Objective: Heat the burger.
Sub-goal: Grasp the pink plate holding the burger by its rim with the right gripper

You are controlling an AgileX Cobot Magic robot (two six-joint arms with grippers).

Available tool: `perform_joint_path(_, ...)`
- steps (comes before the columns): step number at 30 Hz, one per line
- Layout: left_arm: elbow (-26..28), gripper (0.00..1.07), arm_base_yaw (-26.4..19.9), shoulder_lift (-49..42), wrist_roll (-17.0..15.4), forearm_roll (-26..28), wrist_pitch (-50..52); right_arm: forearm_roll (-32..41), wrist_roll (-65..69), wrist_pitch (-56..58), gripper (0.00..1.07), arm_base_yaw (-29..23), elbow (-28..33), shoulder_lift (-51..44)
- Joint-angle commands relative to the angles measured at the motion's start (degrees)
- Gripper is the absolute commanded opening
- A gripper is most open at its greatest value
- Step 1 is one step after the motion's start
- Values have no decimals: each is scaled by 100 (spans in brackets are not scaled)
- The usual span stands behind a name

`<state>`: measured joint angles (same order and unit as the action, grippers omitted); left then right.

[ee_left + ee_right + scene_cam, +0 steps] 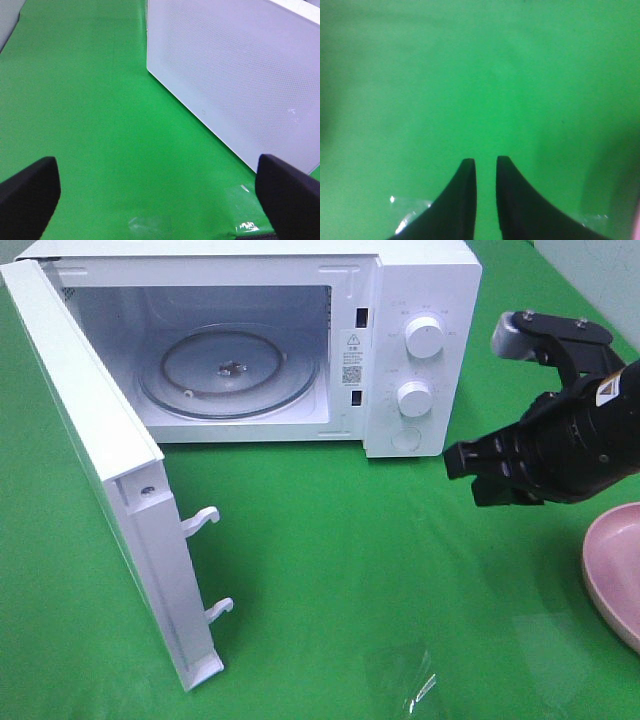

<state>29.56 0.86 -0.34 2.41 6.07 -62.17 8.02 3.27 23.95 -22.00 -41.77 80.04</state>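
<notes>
white microwave (pixel 440 290), green table cover (pixel 350 570), pink plate (pixel 615 570), black right end effector (pixel 458 462)

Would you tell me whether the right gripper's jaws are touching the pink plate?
Apart. The exterior high view shows green cloth between the right gripper and the pink plate.

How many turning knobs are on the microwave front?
2. The upper knob sits on the control panel right of the cavity; the lower knob is beneath it. None seems hidden.
</notes>
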Motion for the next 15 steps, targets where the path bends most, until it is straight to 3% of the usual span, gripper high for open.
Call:
perform_joint_path(1,-6,98,6,-86,6,34,80,-441,-63,642,16,29,-132,-69)
perform_joint_path(10,-6,98,6,-86,6,34,80,-802,-201,1404,25,63,-155,-69)
perform_joint_path(12,-6,98,6,-86,6,34,80,-894,-212,1444,31,63,-155,-69)
perform_joint_path(14,-6,98,6,-86,6,34,80,-991,-212,1415,53,63,-155,-69)
perform_joint_path(15,-6,98,6,-86,6,34,80,-991,-212,1415,53,63,-155,-69)
